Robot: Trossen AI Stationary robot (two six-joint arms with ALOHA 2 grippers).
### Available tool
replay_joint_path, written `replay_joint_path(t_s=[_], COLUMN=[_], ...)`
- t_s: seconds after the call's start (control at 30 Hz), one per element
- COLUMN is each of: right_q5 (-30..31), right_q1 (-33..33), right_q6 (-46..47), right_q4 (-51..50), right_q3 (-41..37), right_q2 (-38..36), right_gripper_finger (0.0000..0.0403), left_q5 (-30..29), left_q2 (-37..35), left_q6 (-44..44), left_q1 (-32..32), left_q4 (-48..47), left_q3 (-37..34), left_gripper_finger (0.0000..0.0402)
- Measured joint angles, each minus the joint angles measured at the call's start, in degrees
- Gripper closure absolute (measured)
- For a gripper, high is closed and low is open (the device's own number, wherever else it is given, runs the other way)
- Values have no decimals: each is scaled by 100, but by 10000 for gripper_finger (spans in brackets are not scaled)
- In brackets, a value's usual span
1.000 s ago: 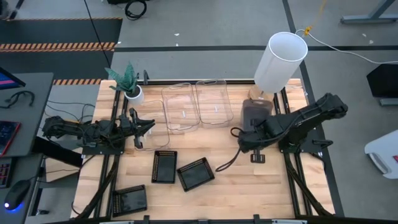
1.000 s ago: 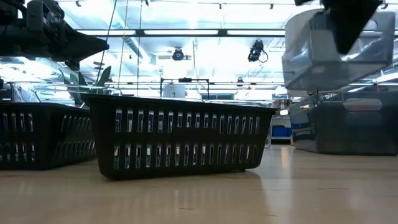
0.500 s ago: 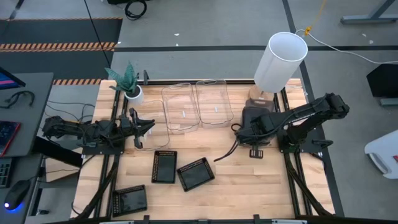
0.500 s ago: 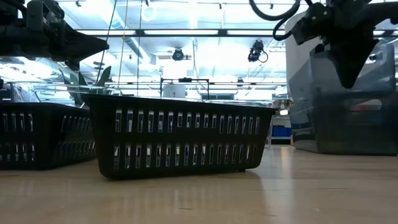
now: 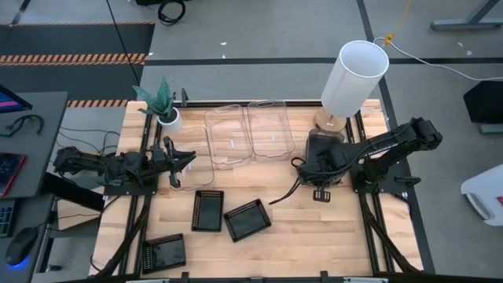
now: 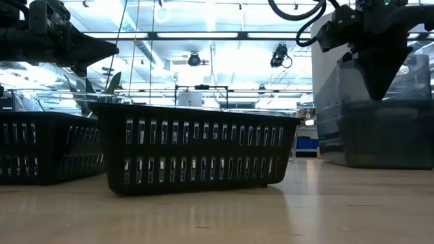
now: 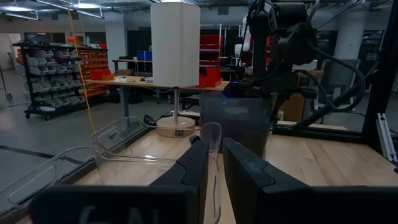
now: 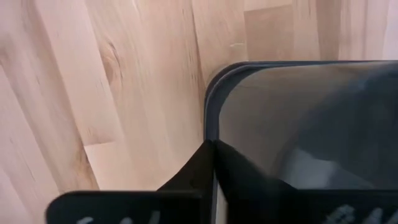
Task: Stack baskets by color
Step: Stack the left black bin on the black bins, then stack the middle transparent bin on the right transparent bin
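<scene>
Grey baskets [image 5: 324, 144] sit nested at the table's right, beside the lamp's foot; in the low view they form one dark stack [image 6: 380, 135]. My right gripper [image 5: 319, 163] points down at the stack's near end, shut on the top basket's rim [image 8: 210, 124]. Two clear baskets [image 5: 229, 136] [image 5: 269, 130] lie side by side at the far middle. Three black perforated baskets [image 5: 207, 210] [image 5: 247, 219] [image 5: 164, 251] rest on the near part of the table. My left gripper [image 5: 189, 159] hangs level at the left, slightly open, touching nothing. My right gripper has the top grey basket's rim [image 8: 209, 118] at its near end, close to a corner, between its two fingers, one inside the basket and one outside. The fingers come from above, pointing down. The basket sits level, nested in the grey one below.
A tall white lamp shade [image 5: 354, 77] stands at the far right, just behind the grey stack. A small potted plant [image 5: 163, 108] is at the far left. Bare wood lies between the black baskets and the right arm.
My right gripper has come down with the grey basket, which hung tilted above the table a second ago. That basket now sits level inside the grey one on the table. My left arm has kept still.
</scene>
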Motion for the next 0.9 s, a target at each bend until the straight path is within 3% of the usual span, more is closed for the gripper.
replay_joint_path(t_s=[0.43, 0.67, 0.9], right_q5=[-262, -66, 202], right_q1=[-91, -105, -222], right_q6=[325, 348, -136], right_q4=[-346, -388, 318], right_q3=[412, 1007, 1164], right_q2=[35, 75, 507], right_gripper_finger=[317, 316, 316], left_q5=[0, 0, 0], left_q2=[0, 2, 2], left_q6=[0, 0, 0], left_q1=[0, -1, 0], left_q4=[0, 1, 0], left_q3=[-2, -1, 0], left_gripper_finger=[344, 346, 346])
